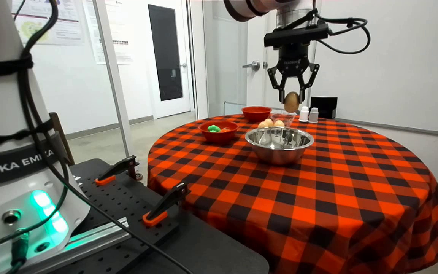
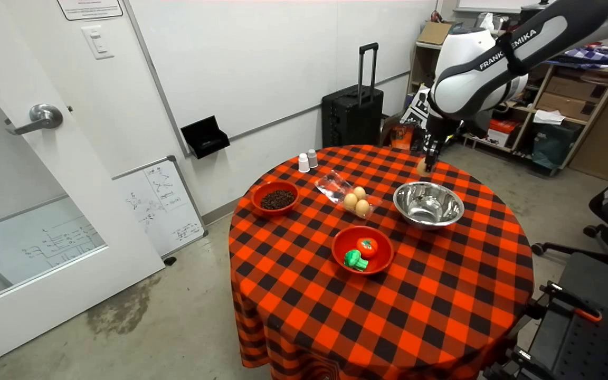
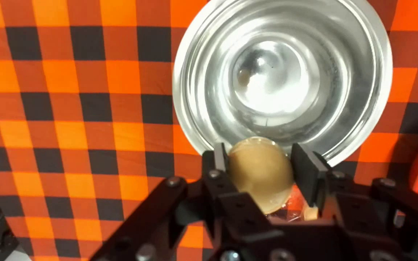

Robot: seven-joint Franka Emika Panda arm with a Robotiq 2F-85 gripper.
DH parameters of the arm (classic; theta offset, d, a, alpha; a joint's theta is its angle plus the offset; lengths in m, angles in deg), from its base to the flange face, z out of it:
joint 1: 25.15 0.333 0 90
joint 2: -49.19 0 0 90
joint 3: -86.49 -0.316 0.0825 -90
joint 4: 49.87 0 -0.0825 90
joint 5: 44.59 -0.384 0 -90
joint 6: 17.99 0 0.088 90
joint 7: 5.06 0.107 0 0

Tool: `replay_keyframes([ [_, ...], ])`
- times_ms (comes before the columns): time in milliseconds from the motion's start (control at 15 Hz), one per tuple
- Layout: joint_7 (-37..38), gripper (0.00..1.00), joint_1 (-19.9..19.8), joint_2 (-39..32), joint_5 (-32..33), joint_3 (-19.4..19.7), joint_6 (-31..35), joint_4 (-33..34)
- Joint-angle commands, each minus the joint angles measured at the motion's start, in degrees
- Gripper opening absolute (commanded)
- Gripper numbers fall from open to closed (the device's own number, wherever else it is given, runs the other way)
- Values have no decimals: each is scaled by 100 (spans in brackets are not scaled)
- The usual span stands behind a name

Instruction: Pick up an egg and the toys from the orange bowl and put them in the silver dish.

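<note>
The egg (image 3: 261, 174) is being pinched by the claw (image 1: 291, 99), with one of the claw's fingers (image 1: 281, 96) being pressed on each side. It is being held up in the air, higher than the silver dish (image 3: 274, 94) and well above the checked cloth (image 1: 356, 182). In an exterior view, the long way of the egg is being pointed almost straight up and down.

The next move is being settled, it seems, by which way the dish is lying from the egg. In the wrist view, the near edge of the dish is being partly hidden by the egg and the fingers, while its middle is being shown past the egg, toward the top of that view. Whether the egg is being held right over the middle is not being made clear. So a small slide toward the middle is probably being called for, then a slow trip down. If the egg were being let go from this high, it might be cracked.

A green toy broccoli (image 2: 354, 260) and a red toy tomato (image 2: 367, 246) are being held in the orange bowl (image 2: 342, 241), near the dish.
</note>
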State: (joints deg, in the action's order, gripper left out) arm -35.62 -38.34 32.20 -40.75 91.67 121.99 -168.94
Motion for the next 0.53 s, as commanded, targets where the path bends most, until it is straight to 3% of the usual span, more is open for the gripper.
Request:
replay_keyframes([
  [0,814,22,185,130,158,61,566,-658],
  [467,1766,22,547,-138,647,104,854,-951],
])
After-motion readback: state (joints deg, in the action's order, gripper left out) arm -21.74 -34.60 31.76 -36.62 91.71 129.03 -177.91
